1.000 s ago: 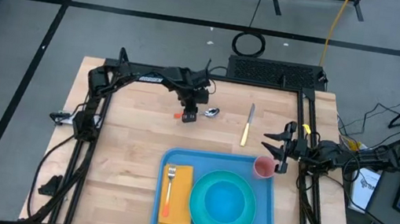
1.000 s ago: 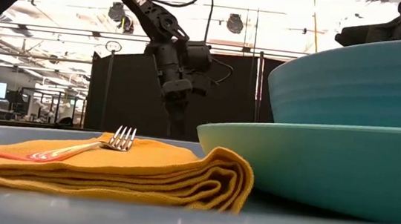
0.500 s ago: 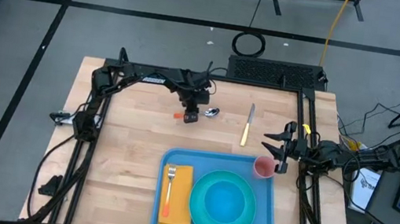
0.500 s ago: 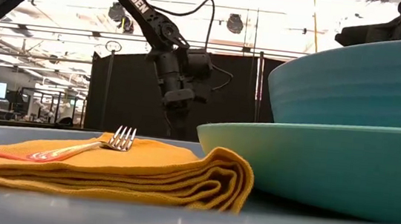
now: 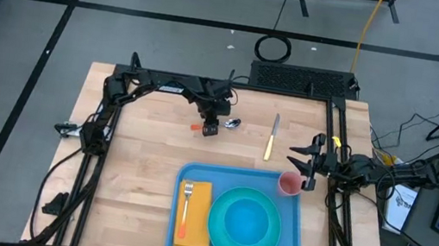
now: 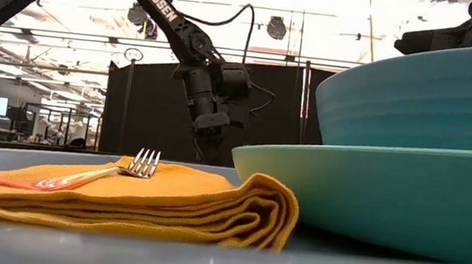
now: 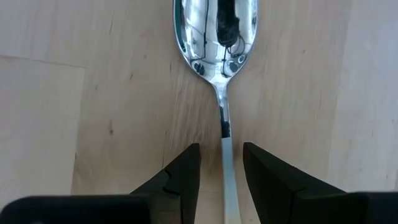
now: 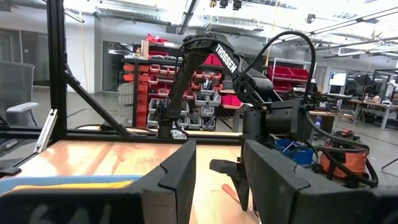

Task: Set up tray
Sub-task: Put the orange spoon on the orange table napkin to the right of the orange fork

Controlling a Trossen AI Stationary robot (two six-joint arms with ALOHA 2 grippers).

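A metal spoon lies flat on the wooden table, far of the blue tray. My left gripper points down over the spoon, open. In the left wrist view the gripper has one finger on either side of the spoon's handle, with a gap on both sides. The spoon's bowl lies beyond the fingertips. My right gripper waits open by the tray's far right corner, beside a pink cup. It touches nothing in the right wrist view.
On the tray lie an orange folded napkin with a fork on top, and a turquoise plate carrying a bowl. A yellow-handled knife lies on the table to the right of the spoon. Bare wood stretches left of the tray.
My left gripper has come down a little over the spoon, and its arm has shifted slightly toward the table's right. The spoon and the things on the tray have stayed put.
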